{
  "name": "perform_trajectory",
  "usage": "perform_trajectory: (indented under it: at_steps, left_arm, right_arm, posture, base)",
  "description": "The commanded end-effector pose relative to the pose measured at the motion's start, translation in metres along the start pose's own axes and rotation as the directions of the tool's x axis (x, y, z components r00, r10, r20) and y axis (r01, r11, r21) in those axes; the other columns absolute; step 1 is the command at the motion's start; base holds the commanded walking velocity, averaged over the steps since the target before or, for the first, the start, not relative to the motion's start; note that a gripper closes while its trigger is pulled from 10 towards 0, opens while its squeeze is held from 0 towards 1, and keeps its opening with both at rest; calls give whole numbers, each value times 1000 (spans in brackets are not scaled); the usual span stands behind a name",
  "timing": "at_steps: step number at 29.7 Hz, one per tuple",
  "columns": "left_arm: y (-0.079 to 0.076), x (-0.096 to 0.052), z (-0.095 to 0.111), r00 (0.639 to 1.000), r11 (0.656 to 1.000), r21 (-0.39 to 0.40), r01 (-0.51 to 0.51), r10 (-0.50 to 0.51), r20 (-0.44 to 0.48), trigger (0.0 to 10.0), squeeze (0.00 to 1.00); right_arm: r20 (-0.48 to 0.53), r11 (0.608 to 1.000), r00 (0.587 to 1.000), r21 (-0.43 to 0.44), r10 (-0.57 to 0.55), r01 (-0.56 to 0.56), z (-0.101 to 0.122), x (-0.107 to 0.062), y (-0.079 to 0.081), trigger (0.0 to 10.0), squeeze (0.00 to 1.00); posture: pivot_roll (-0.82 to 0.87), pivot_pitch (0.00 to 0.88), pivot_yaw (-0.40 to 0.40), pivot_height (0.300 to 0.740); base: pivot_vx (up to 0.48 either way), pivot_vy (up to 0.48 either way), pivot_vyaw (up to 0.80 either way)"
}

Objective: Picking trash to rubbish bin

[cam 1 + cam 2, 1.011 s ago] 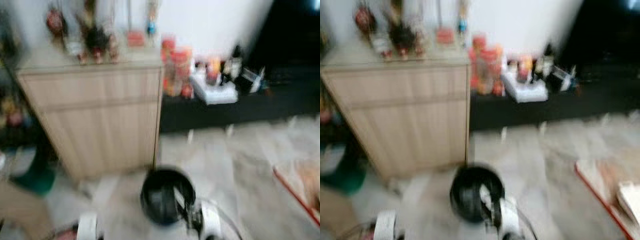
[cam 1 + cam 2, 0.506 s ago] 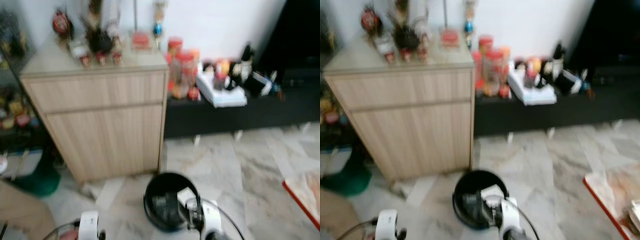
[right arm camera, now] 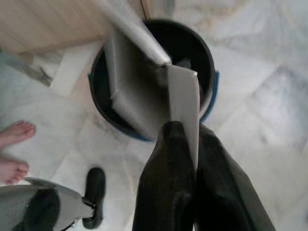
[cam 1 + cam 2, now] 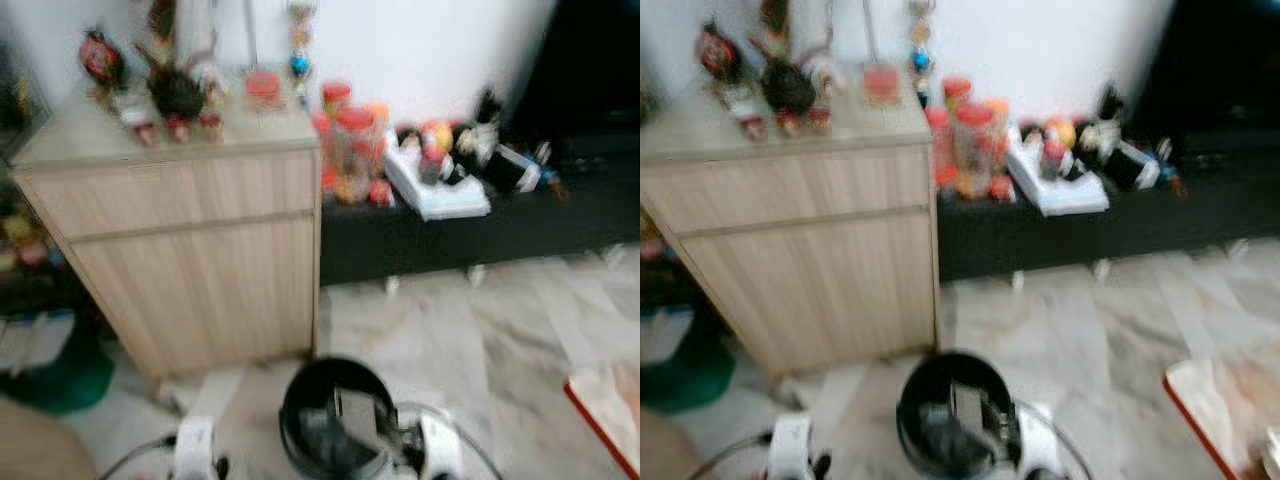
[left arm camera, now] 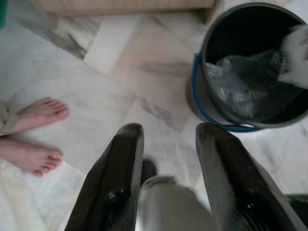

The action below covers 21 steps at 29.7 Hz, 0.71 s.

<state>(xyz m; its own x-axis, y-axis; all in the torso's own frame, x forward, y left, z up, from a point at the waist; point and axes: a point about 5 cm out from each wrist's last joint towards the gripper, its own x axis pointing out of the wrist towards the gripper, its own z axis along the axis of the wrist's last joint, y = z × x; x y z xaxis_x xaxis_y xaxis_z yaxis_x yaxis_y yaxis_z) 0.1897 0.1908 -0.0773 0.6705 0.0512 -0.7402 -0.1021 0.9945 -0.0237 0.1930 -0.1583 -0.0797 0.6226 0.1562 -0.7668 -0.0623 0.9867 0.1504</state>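
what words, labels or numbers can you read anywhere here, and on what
None can be read.
Red-lidded clear jars beside the light wooden cabinet: labels too blurred.
White stack of papers on the low black bench: no legible print.
Open grey carton held by the right gripper over the round black bin: blank.
Left gripper: no markings.

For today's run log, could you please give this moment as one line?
right tool: shut on open grey carton | above: round black bin | left tool: open, idle

Grey open carton [image 3: 144,82] held over round black bin [image 3: 204,48], upright on marble floor
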Motion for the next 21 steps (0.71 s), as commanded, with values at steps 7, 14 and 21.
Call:
perform_trajectory:
  at_steps: [7,14,21]
  left_arm:
    - [7,-1,0,1000,1000,0,-20,20,-7,10000,0]
    - [8,-1,0,1000,1000,-4,-23,23,-7,10000,0]
    - [8,0,0,1000,1000,-7,-26,26,-8,10000,0]
  right_arm:
    - [21,1000,1000,11,20,-20,6,3,8,10000,0]
    - [18,1000,1000,16,22,-23,5,3,9,10000,0]
    - [21,1000,999,18,24,-24,7,3,9,10000,0]
  posture:
    - [51,0,-45,740]
    - [53,0,-46,740]
    - [52,0,-46,740]
  base:
    - [280,0,0]
    - [279,0,0]
    - [280,0,0]
